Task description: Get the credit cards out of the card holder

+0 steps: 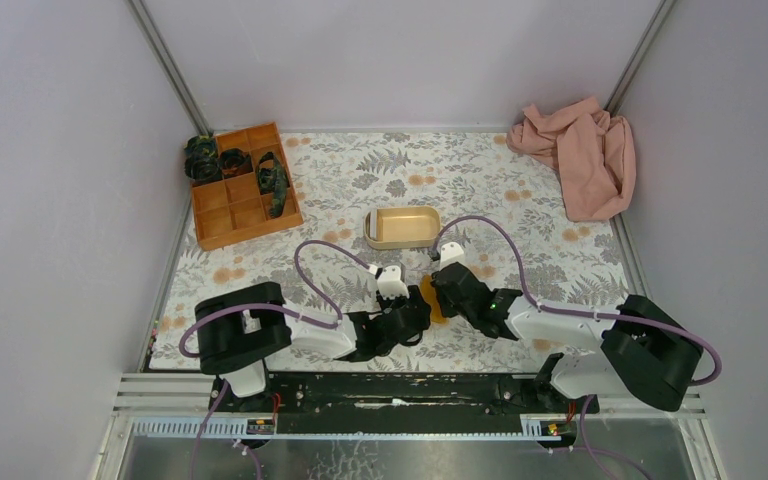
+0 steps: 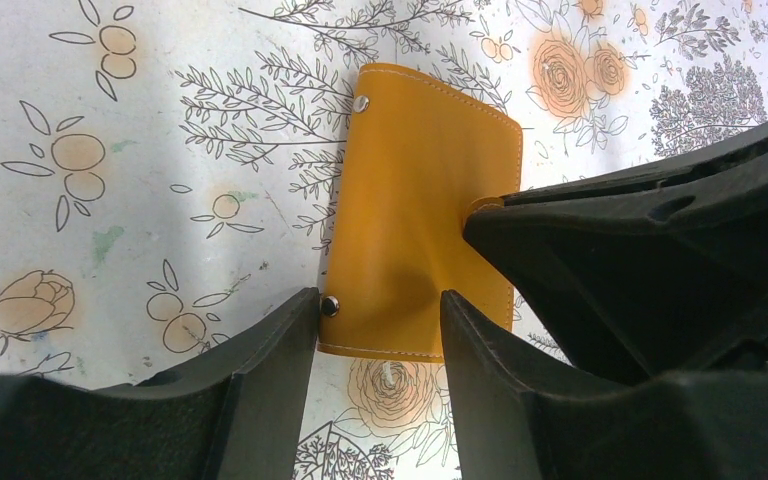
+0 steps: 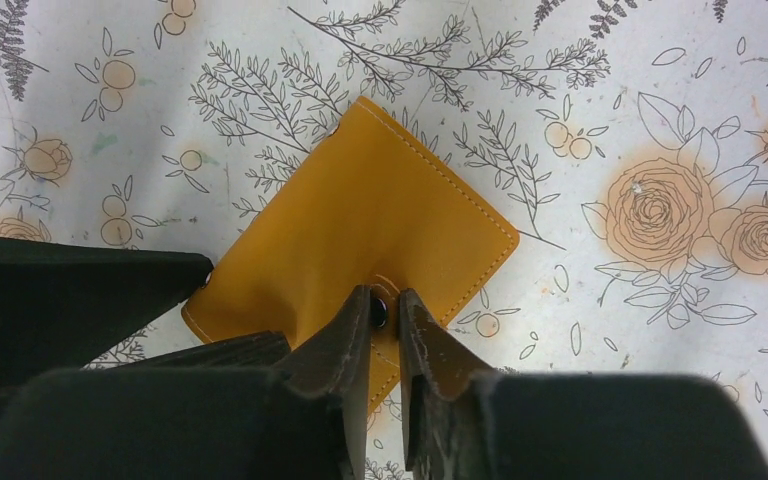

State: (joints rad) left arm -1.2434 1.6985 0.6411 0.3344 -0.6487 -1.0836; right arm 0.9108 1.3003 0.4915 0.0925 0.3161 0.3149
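Note:
The card holder (image 2: 415, 190) is an orange-tan folded wallet lying closed and flat on the floral cloth, between the two arms in the top view (image 1: 436, 304). My left gripper (image 2: 380, 312) is open, its fingers astride the wallet's near edge. One finger is beside the corner stud and the other rests on the cover. My right gripper (image 3: 384, 308) is shut on the wallet's snap tab, with the dark snap button between its fingertips. The wallet also shows in the right wrist view (image 3: 355, 215). No cards are in view.
A beige oval tray (image 1: 401, 240) stands just beyond the wallet. An orange compartment box (image 1: 230, 205) holding dark items is at the back left. A pink cloth (image 1: 582, 152) lies at the back right. The right arm's fingers (image 2: 650, 230) fill the right of the left wrist view.

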